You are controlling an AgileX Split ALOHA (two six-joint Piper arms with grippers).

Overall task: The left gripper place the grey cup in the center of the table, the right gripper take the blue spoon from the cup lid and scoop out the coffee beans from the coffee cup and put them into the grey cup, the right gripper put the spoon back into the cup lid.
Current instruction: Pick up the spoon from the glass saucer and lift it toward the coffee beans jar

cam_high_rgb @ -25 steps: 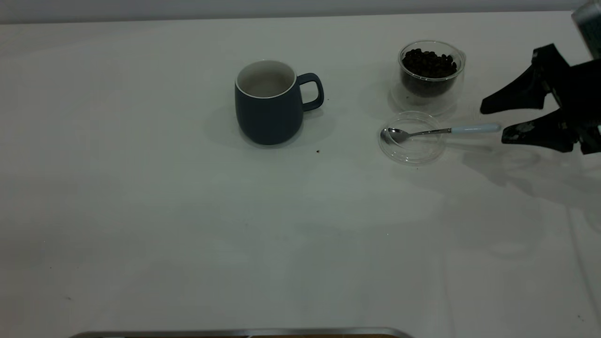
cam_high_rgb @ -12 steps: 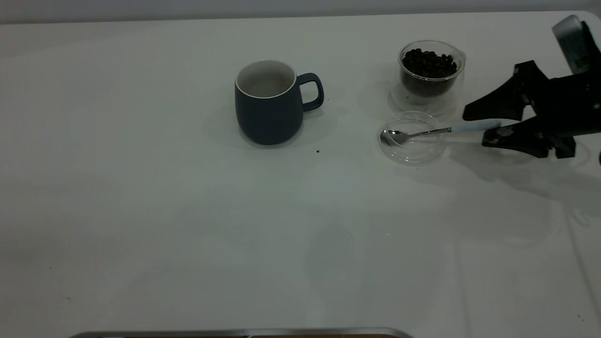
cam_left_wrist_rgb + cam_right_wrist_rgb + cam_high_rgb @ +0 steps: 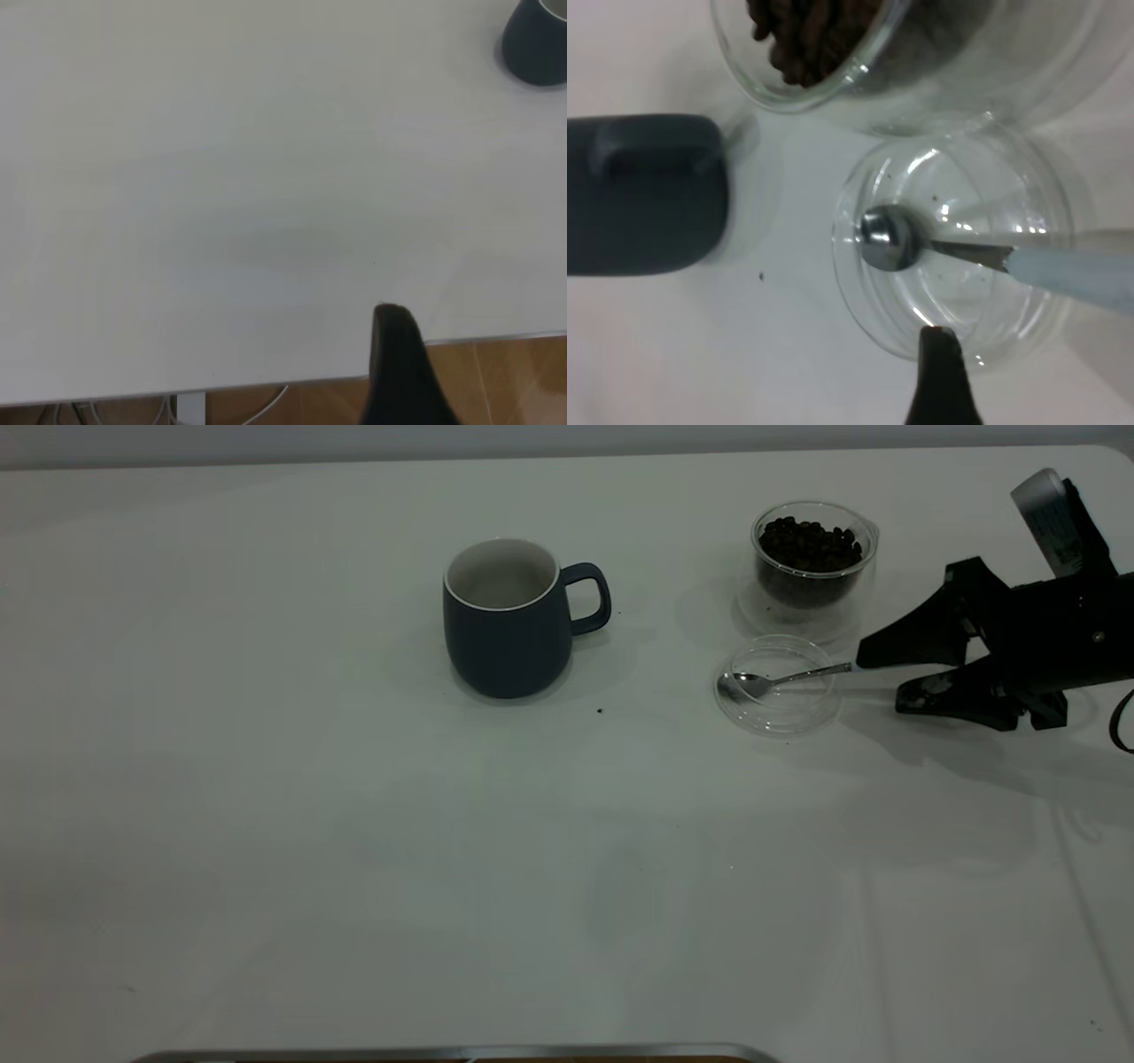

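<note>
The grey cup (image 3: 505, 624) stands upright mid-table, handle to the right; it also shows in the left wrist view (image 3: 536, 44) and the right wrist view (image 3: 647, 195). The coffee cup (image 3: 813, 558) holds coffee beans (image 3: 808, 545) at the back right. The cup lid (image 3: 778, 707) lies in front of it with the blue spoon (image 3: 780, 679) across it. My right gripper (image 3: 881, 680) is open, low, its fingers on either side of the spoon's handle end, which they hide. The pale handle (image 3: 1072, 270) shows in the right wrist view. The left gripper's one visible finger (image 3: 399, 363) hangs over the table's edge.
The white table (image 3: 354, 824) has a dark speck (image 3: 600, 711) between the mug and the lid. A metal strip (image 3: 443, 1053) runs along the front edge. Wooden floor (image 3: 505, 381) shows past the table edge in the left wrist view.
My right gripper has moved left and down, from beside the spoon's handle end to straddling it. The spoon, lid, cups and mug have not moved.
</note>
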